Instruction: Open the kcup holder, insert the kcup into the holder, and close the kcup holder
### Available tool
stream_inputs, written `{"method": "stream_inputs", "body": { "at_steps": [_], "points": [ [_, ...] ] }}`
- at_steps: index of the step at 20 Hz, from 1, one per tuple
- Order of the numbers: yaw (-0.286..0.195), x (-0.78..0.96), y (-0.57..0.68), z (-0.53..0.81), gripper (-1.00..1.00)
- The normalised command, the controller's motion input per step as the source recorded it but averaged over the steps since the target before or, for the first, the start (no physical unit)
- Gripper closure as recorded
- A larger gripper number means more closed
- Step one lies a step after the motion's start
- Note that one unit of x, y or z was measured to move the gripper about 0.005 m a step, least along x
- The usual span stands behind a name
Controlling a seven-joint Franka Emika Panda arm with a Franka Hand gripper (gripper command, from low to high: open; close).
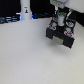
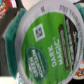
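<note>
The kcup holder (image 1: 59, 36) is a black boxy unit on the white table at the exterior view's right; the picture is too blurred to tell whether its drawer is pulled out. My gripper (image 1: 60, 21) hangs right above it and is shut on the kcup (image 1: 60, 19), a small white pod with a green top. In the wrist view the kcup (image 2: 47, 42) fills nearly the whole picture, with its white and green printed lid tilted toward the camera. My fingers show along its edges there.
A tall white bottle-like object with a dark mark (image 1: 25, 10) stands at the back, at the exterior view's left. Dark clutter (image 1: 10, 19) lines the table's far edge. The white table (image 1: 30, 55) spreads in front of the holder.
</note>
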Motion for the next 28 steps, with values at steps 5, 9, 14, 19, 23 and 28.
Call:
{"method": "stream_inputs", "body": {
  "at_steps": [5,9,14,19,23,28],
  "points": [
    [0.001,-0.28,0.26,0.00,1.00],
    [0.000,-0.27,0.22,-0.05,1.00],
    [0.001,-0.06,0.03,-0.07,1.00],
    [0.005,0.06,0.00,-0.13,1.00],
    [0.009,0.03,0.00,-0.18,1.00],
    [0.002,0.02,-0.01,-0.13,1.00]
  ]
}}
